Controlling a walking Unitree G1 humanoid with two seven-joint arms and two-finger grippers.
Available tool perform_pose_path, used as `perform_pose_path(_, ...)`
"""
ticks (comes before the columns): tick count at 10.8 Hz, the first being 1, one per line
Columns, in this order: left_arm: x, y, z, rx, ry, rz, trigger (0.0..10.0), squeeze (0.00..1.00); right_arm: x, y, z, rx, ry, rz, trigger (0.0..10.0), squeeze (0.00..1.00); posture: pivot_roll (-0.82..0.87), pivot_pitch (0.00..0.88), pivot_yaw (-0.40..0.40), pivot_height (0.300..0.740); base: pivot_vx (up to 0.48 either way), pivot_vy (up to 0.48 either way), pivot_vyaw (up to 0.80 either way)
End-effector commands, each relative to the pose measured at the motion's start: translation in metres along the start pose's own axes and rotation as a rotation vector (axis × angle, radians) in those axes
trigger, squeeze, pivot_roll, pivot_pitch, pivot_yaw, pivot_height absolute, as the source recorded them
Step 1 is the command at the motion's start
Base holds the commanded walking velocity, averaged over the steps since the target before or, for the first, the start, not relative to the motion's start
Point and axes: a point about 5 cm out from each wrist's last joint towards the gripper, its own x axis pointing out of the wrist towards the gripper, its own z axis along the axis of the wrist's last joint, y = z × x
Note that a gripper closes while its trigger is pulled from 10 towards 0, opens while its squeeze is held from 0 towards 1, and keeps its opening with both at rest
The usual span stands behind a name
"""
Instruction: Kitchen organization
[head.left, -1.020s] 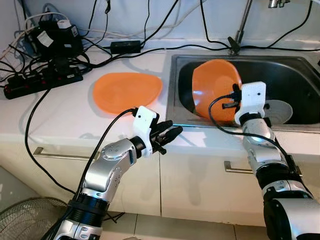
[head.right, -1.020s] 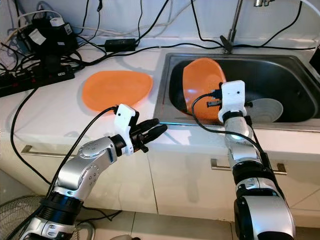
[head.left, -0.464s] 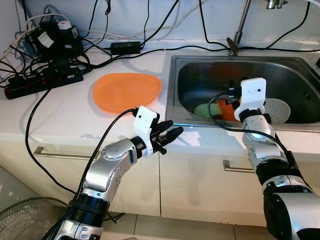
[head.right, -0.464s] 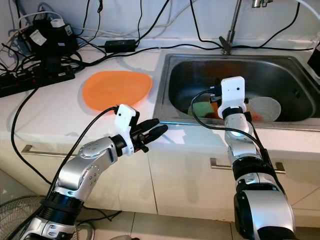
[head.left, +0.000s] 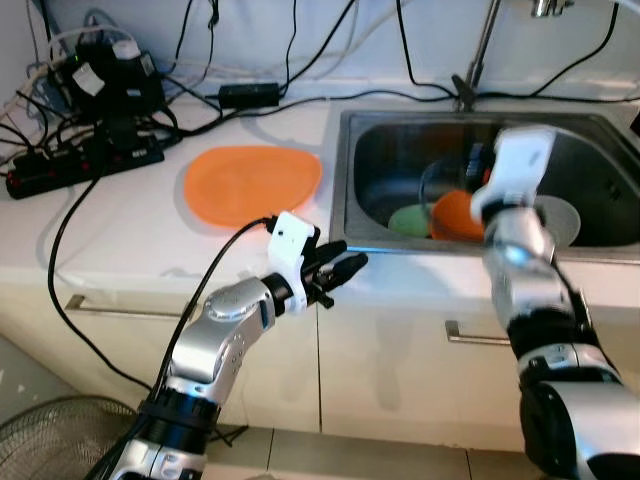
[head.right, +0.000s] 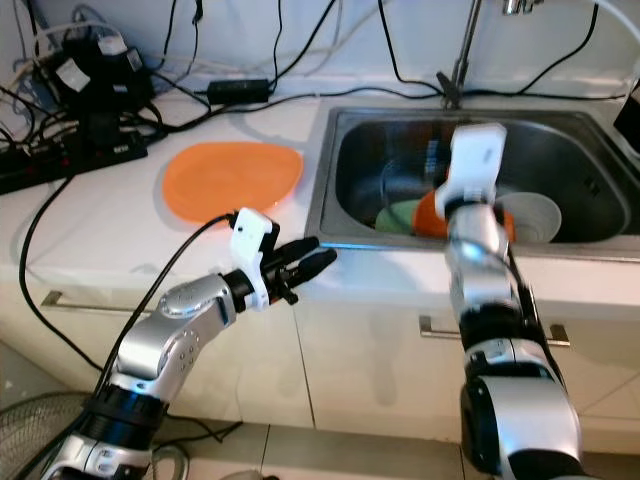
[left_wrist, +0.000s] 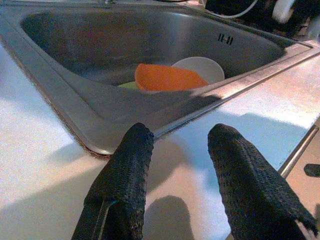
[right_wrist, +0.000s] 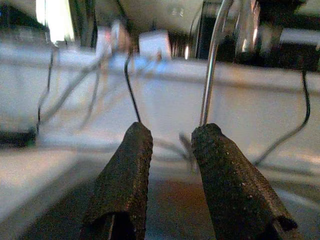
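Left wrist view: orange plate (left_wrist: 170, 79) (tilted) in sink (left_wrist: 75, 107)

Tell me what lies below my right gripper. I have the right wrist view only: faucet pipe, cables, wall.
Observer: An orange dish lies in the sink, just below the raised right gripper.
Operator: List what sits next to it.
Observer: A green item lies on its left and a white dish on its right.
Operator: Report the left arm.
Observer: The left gripper hovers open and empty over the front edge of the counter, left of the sink.
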Motion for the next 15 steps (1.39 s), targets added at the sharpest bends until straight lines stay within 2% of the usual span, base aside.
perform_pose_path(1, 0.001, 0.000, 0.006, 0.028, -0.007, -0.002, 10.0, 0.00, 0.003, 0.004, 0.010, 0.035, -0.042, 0.000, 10.0, 0.00, 0.04, 0.000, 0.060, 0.740, 0.000, 0.000, 0.00)
perform_pose_path(4, 0.001, 0.000, 0.005, 0.029, -0.014, 0.009, 10.0, 0.00, -0.009, 0.012, 0.017, 0.105, -0.062, -0.007, 10.0, 0.00, 0.03, 0.000, 0.059, 0.740, 0.000, 0.000, 0.00)
perform_pose_path(7, 0.002, 0.005, 0.007, 0.032, -0.038, 0.057, 10.0, 0.00, -0.044, 0.022, 0.005, 0.154, -0.006, -0.014, 10.0, 0.00, 0.02, 0.000, 0.067, 0.740, 0.000, 0.000, 0.00)
perform_pose_path(9, 0.002, 0.007, 0.008, 0.024, -0.056, 0.074, 10.0, 0.00, -0.059, 0.026, 0.001, 0.171, 0.019, -0.023, 10.0, 0.00, 0.02, 0.000, 0.069, 0.740, 0.000, 0.000, 0.00)
perform_pose_path(10, 0.001, 0.008, 0.009, 0.022, -0.064, 0.082, 10.0, 0.00, -0.072, 0.029, -0.001, 0.181, 0.036, -0.013, 10.0, 0.00, 0.01, 0.000, 0.073, 0.740, 0.000, 0.000, 0.00)
perform_pose_path(12, 0.000, 0.010, 0.008, 0.014, -0.075, 0.098, 10.0, 0.00, -0.091, 0.025, -0.008, 0.147, 0.077, -0.001, 10.0, 0.00, 0.01, 0.000, 0.078, 0.740, 0.000, 0.000, 0.00)
perform_pose_path(13, 0.000, 0.012, 0.008, 0.007, -0.088, 0.114, 10.0, 0.00, -0.099, 0.016, -0.012, 0.128, 0.075, -0.035, 10.0, 0.00, 0.00, 0.000, 0.082, 0.740, 0.000, 0.000, 0.00)
perform_pose_path(15, -0.001, 0.013, 0.008, -0.006, -0.101, 0.125, 10.0, 0.00, -0.106, 0.008, -0.020, 0.100, 0.095, -0.068, 10.0, 0.00, 0.00, 0.000, 0.085, 0.740, 0.000, 0.000, 0.00)
